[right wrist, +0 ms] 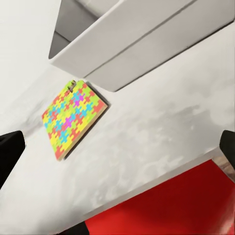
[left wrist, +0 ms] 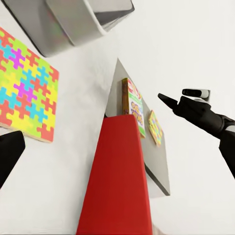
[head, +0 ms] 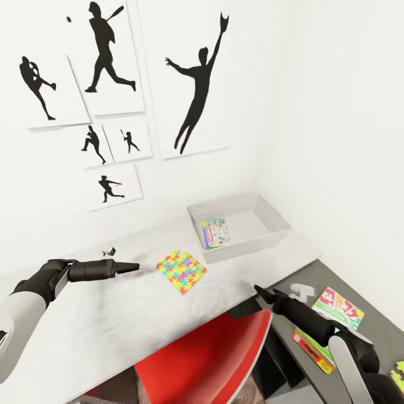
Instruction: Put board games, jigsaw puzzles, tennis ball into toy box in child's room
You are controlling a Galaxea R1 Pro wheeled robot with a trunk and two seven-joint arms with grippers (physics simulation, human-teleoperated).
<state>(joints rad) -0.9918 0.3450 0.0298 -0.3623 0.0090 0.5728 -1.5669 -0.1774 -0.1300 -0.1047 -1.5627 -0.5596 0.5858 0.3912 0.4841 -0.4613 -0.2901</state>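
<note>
The light grey toy box stands at the back of the pale table, against the corner walls. A blue-and-green board game lies flat inside it. The bright jigsaw puzzle lies on the table just in front of the box. My left gripper hovers open a short way left of the puzzle. My right gripper hangs open off the table's front edge, below the box; its fingers frame the puzzle. The tennis ball and the bed are out of view.
On the dark grey desk top at the right lie a green-and-red game box partly behind my right arm and a flat yellow-green item. A red chair stands under the table. White walls close the corner.
</note>
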